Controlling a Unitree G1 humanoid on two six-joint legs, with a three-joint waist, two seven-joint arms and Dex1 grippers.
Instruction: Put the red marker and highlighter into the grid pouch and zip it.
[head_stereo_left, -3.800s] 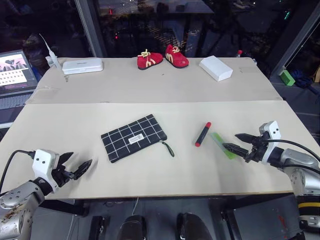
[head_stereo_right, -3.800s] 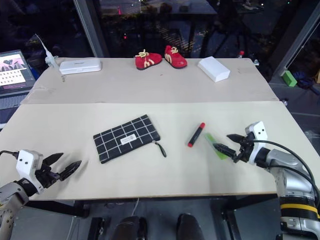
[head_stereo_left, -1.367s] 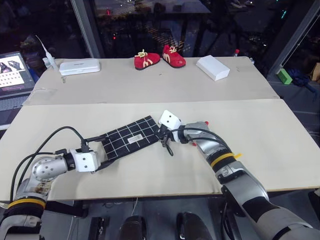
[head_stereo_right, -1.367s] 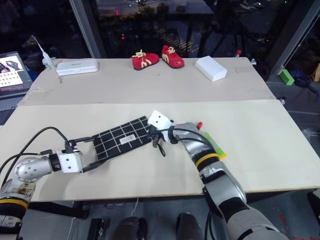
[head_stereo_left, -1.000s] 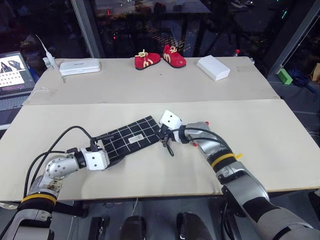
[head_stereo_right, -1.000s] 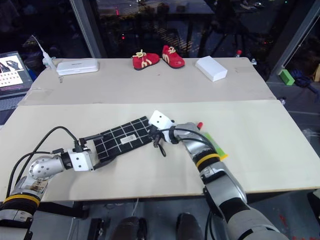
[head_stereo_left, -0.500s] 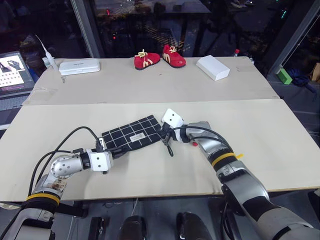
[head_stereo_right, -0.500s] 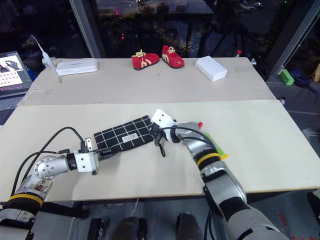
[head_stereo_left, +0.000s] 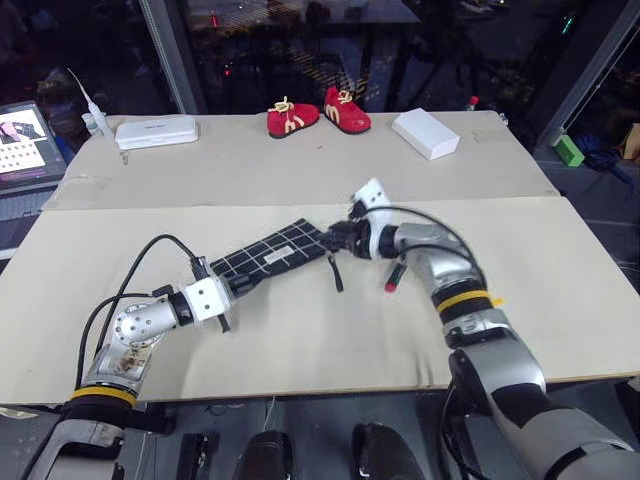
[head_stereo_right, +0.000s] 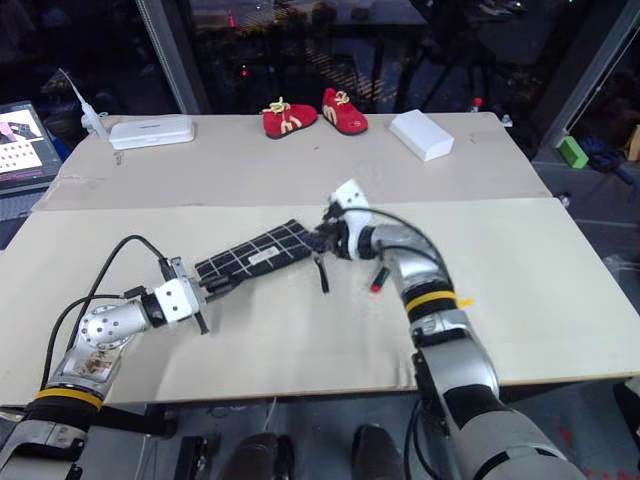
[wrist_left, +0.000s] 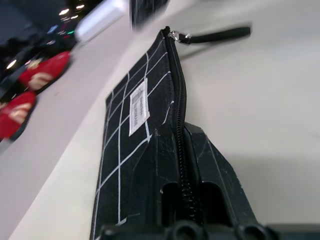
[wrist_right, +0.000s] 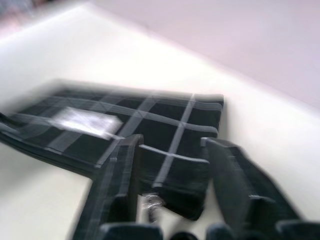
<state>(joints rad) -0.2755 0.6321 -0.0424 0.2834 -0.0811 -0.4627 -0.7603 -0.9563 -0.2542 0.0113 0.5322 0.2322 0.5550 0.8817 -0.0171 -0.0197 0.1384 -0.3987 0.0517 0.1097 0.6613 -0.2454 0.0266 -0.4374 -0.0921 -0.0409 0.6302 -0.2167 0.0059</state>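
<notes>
Pinching the grid pouch (head_stereo_left: 272, 254) at its near-left end, our left gripper (head_stereo_left: 240, 284) is clamped on its zipper edge, while our right gripper (head_stereo_left: 335, 238) stands spread at the far-right corner. We see the red marker (head_stereo_left: 392, 277) just right of it on the beige table (head_stereo_left: 300, 340), whose near half lies bare. Red shoes (head_stereo_left: 318, 113) and a white box (head_stereo_left: 426, 134) sit far back, dark windows behind.

Both hands (head_stereo_left: 243, 283) (head_stereo_left: 338, 238) at grid pouch (head_stereo_left: 275, 252) ends.

red shoes (head_stereo_left: 318, 111), white box (head_stereo_left: 430, 133), laptop (head_stereo_left: 28, 139)
</notes>
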